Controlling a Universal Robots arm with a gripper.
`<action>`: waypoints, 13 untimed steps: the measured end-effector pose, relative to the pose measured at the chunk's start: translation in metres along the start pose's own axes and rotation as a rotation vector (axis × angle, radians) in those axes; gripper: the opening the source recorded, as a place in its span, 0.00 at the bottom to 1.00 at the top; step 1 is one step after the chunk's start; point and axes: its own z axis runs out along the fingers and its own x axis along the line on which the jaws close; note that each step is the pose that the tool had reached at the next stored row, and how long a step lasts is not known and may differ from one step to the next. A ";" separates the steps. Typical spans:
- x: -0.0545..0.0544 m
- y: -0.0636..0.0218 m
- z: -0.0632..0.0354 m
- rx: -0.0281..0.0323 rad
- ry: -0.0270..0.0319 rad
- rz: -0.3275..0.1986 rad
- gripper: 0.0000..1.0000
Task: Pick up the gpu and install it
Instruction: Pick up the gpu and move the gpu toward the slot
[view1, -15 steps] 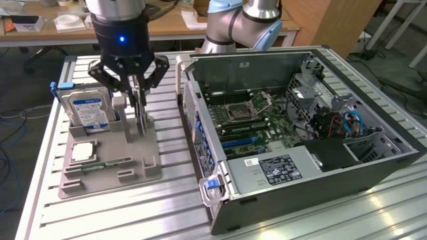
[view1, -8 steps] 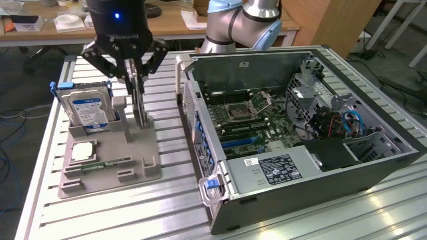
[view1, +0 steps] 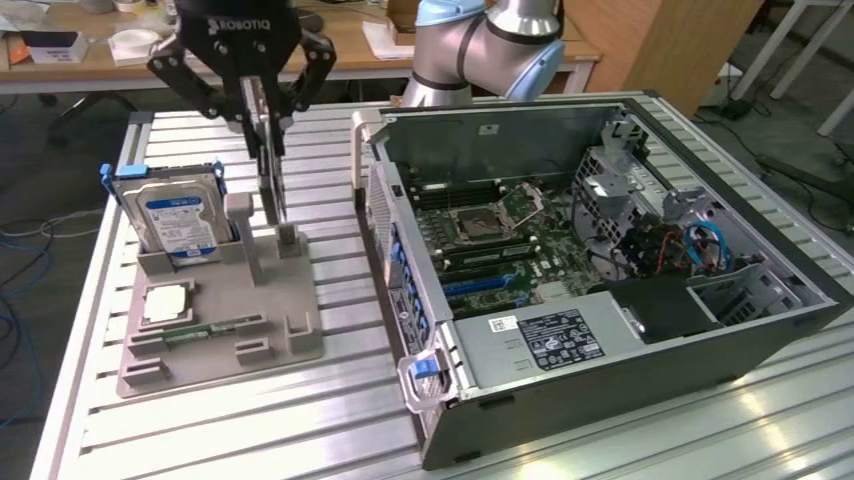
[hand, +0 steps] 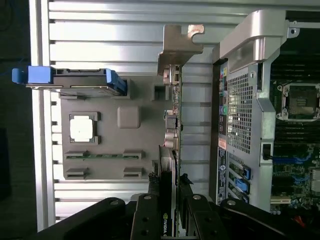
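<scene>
The gpu (view1: 272, 170) is a thin dark card held on edge in the air above the grey holder (view1: 267, 330) on the table, to the exterior view's left of the open computer case (view1: 534, 330). Its lower end hangs above the holder's slot. My gripper (view1: 263, 118) comes down from above, shut on the card's upper edge. In the wrist view the gpu (hand: 171, 125) runs edge-on away from my gripper (hand: 168, 210), and its metal bracket (hand: 177, 47) is at the far end. The black fingers (hand: 147, 215) press against both faces of the card.
On the holder stand a silver hard drive (view1: 174, 215) with a blue label, a square processor chip (view1: 167, 303) and a narrow green memory stick (view1: 214, 328). The case lies on its side with the motherboard (view1: 494, 230) exposed. A desk stands behind the table.
</scene>
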 end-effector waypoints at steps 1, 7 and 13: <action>0.000 0.0000 -0.0043 0.0000 0.0000 0.000 0.26; 0.001 0.0000 -0.0158 -0.0002 -0.0012 0.000 0.26; -0.021 0.0003 -0.0152 -0.0001 -0.0004 0.000 0.26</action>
